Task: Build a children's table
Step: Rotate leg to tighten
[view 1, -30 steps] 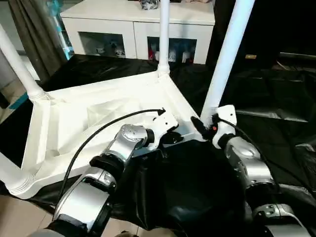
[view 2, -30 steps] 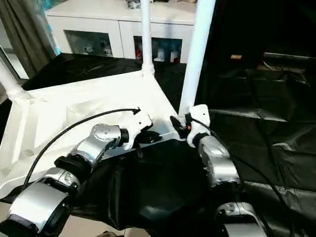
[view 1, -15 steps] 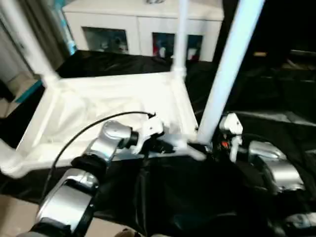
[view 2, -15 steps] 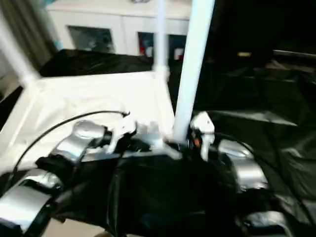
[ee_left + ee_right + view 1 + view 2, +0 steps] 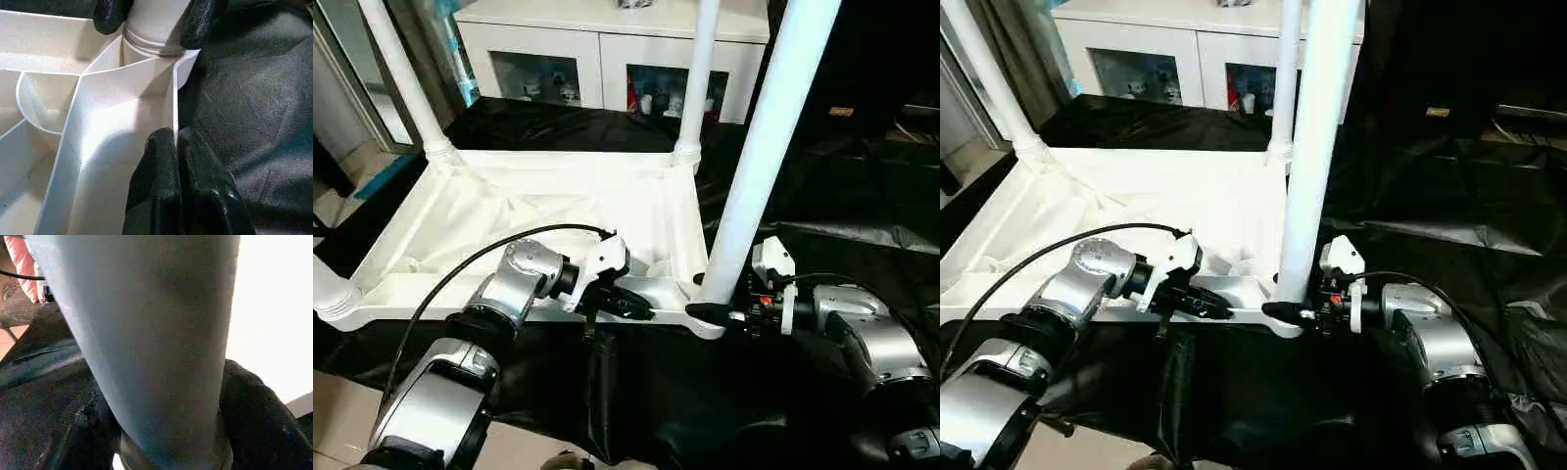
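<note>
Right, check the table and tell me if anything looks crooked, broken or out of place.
Nothing stands out. The table top lies upside down on the black sheet with legs standing in its corner sockets. The right hand grips the base of the near leg, and the left hand pinches the top's near rim. No cracks or loose parts show.

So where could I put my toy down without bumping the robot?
The black cloth right of the upturned table is bare, and the tabletop's far half between the legs. The near corner is crowded: both grippers meet at the near leg.

Black sheet (image 5: 862, 206) — upturned children's table (image 5: 538, 211)
</note>
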Tool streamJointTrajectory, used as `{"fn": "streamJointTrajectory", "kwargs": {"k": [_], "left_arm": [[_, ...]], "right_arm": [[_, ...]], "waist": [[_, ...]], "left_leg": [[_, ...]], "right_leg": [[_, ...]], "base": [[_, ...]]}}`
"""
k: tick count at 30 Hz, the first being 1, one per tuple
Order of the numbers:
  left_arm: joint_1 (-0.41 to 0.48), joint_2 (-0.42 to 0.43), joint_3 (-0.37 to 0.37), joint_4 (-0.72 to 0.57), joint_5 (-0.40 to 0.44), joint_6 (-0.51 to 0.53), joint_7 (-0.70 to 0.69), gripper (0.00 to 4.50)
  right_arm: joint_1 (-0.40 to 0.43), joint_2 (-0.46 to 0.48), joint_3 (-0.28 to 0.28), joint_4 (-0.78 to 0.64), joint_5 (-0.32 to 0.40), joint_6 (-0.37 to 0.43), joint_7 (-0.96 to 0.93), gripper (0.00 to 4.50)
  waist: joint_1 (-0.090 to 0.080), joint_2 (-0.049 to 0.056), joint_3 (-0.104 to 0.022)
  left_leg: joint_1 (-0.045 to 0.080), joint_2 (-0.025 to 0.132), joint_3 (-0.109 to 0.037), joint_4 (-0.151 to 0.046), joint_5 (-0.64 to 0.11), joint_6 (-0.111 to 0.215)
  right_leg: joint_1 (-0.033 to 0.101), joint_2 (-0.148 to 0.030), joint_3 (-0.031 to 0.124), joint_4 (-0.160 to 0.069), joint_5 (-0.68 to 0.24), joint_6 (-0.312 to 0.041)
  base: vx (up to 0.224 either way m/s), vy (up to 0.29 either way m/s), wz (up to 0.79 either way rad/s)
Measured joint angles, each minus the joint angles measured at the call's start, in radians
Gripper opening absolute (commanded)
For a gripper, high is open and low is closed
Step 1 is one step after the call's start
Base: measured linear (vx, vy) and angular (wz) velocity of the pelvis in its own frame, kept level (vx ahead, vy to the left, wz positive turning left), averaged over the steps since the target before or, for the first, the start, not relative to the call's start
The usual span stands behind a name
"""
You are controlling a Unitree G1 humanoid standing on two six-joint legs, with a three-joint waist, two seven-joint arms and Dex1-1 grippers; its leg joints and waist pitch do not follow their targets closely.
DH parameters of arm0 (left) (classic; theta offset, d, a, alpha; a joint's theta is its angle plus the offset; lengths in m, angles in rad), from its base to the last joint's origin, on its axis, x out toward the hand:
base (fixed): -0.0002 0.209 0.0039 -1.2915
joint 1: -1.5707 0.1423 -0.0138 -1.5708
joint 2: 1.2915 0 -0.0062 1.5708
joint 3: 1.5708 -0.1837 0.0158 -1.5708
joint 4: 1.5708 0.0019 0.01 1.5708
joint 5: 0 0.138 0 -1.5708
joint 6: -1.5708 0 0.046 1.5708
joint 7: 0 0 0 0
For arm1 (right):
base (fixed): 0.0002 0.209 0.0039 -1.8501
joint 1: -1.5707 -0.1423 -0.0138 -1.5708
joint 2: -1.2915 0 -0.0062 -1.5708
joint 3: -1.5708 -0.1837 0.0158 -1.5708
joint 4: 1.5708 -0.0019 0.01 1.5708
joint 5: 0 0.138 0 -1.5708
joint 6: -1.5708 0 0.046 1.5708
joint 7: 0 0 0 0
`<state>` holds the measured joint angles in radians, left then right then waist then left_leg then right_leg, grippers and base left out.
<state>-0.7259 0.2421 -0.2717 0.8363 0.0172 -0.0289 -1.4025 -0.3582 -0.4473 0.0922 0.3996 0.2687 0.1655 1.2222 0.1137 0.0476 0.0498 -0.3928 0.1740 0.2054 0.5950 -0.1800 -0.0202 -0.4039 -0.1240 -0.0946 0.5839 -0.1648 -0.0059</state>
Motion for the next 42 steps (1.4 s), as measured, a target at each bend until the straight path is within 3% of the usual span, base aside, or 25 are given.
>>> {"fn": "streamJointTrajectory", "kwargs": {"k": [6, 14, 19, 20, 21, 26, 30, 37, 40, 42], "left_arm": [[-0.033, -0.067, 0.002, 0.086, 0.044, -0.043, 0.206, 0.0], [-0.098, -0.182, 0.034, 0.208, 0.084, -0.014, 0.539, 0.0], [-0.111, -0.211, 0.042, 0.241, 0.094, -0.015, 0.627, 0.0], [-0.111, -0.211, 0.042, 0.242, 0.094, -0.016, 0.628, 0.0], [-0.112, -0.212, 0.044, 0.246, 0.094, -0.019, 0.629, 0.0], [-0.112, -0.208, 0.055, 0.249, 0.095, -0.024, 0.613, 0.0], [-0.111, -0.18, 0.06, 0.248, 0.087, -0.039, 0.54, 0.0], [-0.08, -0.1, 0.05, 0.181, 0.062, -0.061, 0.301, 0.0], [-0.066, -0.082, 0.043, 0.149, 0.05, -0.061, 0.212, 0.0], [-0.055, -0.064, 0.028, 0.119, 0.038, -0.06, 0.144, 0.0]], "right_arm": [[0.0, 0.052, -0.044, 0.043, -0.053, -0.034, -0.198, 2.36], [-0.114, 0.252, -0.141, 0.211, -0.118, -0.065, -0.722, 2.28], [-0.15, 0.313, -0.152, 0.253, -0.17, -0.091, -0.875, 2.27], [-0.15, 0.315, -0.152, 0.256, -0.178, -0.099, -0.876, 2.27], [-0.151, 0.316, -0.152, 0.264, -0.181, -0.112, -0.872, 2.7], [-0.151, 0.315, -0.154, 0.27, -0.156, -0.127, -0.831, 3.04], [-0.126, 0.26, -0.132, 0.229, -0.153, -0.125, -0.675, 3.25], [-0.067, 0.101, -0.061, 0.134, -0.108, -0.123, -0.323, 3.25], [-0.061, 0.074, -0.047, 0.108, -0.087, -0.103, -0.224, 3.25], [-0.055, 0.049, -0.033, 0.077, -0.068, -0.087, -0.156, 3.25]], "waist": [[-0.004, -0.001, -0.001], [-0.055, -0.001, -0.002], [-0.068, -0.001, -0.002], [-0.069, -0.001, -0.002], [-0.07, -0.001, -0.002], [-0.074, 0.0, -0.002], [-0.073, 0.001, -0.001], [-0.052, 0.002, -0.002], [-0.042, 0.002, -0.002], [-0.024, 0.003, -0.002]], "left_leg": [[0.005, 0.0, 0.0, 0.003, 0.0, 0.0], [0.01, -0.001, -0.001, 0.002, 0.0, -0.001], [0.011, -0.002, -0.002, 0.002, 0.0, -0.001], [0.011, -0.002, -0.002, 0.002, 0.0, -0.001], [0.011, -0.002, -0.002, 0.002, 0.0, -0.001], [0.01, -0.002, -0.002, 0.002, 0.0, -0.001], [0.009, -0.002, -0.002, 0.0, 0.0, -0.001], [0.007, -0.001, -0.002, -0.003, 0.0, 0.0], [0.004, 0.0, -0.002, -0.004, 0.0, 0.0], [0.0, 0.0, -0.001, -0.004, 0.002, 0.005]], "right_leg": [[0.006, 0.0, 0.001, 0.001, 0.0, 0.0], [0.01, -0.001, 0.001, -0.007, -0.005, 0.008], [0.01, -0.001, 0.0, -0.009, -0.005, 0.008], [0.01, -0.001, 0.0, -0.009, -0.005, 0.008], [0.01, -0.001, 0.0, -0.009, -0.005, 0.008], [0.01, -0.001, 0.0, -0.009, -0.005, 0.008], [0.008, 0.0, 0.0, -0.008, -0.004, 0.008], [0.006, 0.0, -0.001, -0.005, 0.004, 0.0], [0.002, 0.0, -0.002, -0.005, 0.003, 0.001], [-0.001, 0.0, -0.002, -0.005, 0.001, 0.0]], "base": [[0.0, 0.0, 0.0], [0.0, 0.0, 0.0], [0.0, 0.0, 0.0], [0.0, 0.0, 0.0], [0.0, 0.0, 0.0], [0.0, 0.0, 0.0], [0.0, 0.0, 0.0], [0.008, -0.001, 0.0], [0.057, -0.004, 0.01], [0.0, 0.0, 0.0]]}}
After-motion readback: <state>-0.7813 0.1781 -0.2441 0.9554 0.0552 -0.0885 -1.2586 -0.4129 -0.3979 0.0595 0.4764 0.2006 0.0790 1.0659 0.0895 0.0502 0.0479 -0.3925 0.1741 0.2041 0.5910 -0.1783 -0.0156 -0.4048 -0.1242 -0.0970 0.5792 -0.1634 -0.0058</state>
